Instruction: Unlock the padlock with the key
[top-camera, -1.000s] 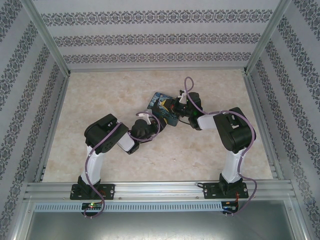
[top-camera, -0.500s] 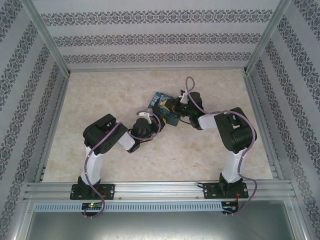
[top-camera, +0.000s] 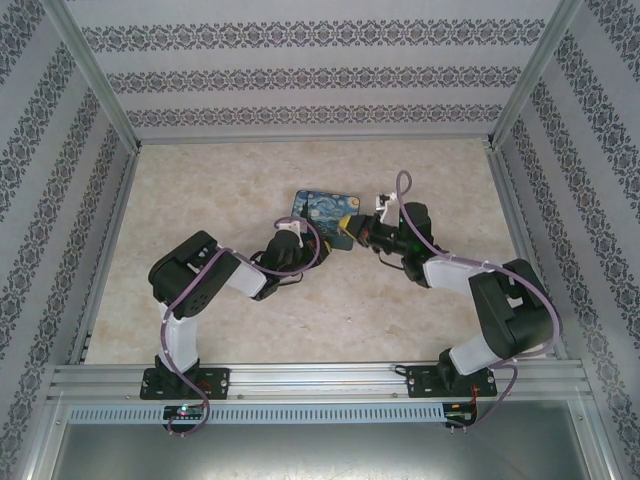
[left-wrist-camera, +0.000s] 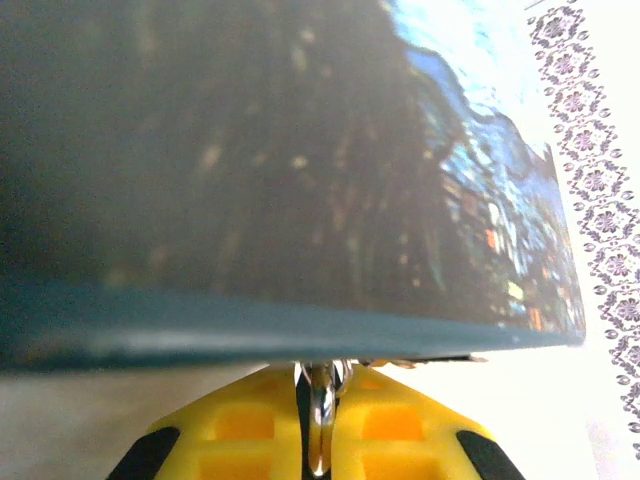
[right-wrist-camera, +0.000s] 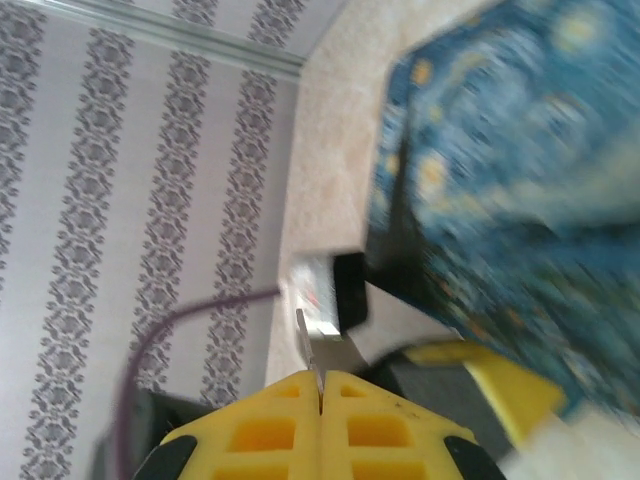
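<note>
Both arms have shifted in the last second. The right arm's elbow has swung out towards the right wall and its gripper (top-camera: 349, 228) has drawn back to the right-hand corner of the blue painted tin (top-camera: 322, 207). The left arm has sunk lower and further left. The tin, half covered before, now shows most of its lid and lies squarer on the table (top-camera: 220, 190).

Counting up: two arms, two grippers, one tin, one key, one padlock. The left gripper (left-wrist-camera: 318, 375) has its yellow fingers pressed together on the padlock (left-wrist-camera: 320, 415), of which I see just a sliver of silvery metal, right beneath the tin's near edge. The right gripper's fingers are likewise pressed together, pinching the key (right-wrist-camera: 308, 352), whose thin blade pokes out beyond the tips, beside the tin.
</note>
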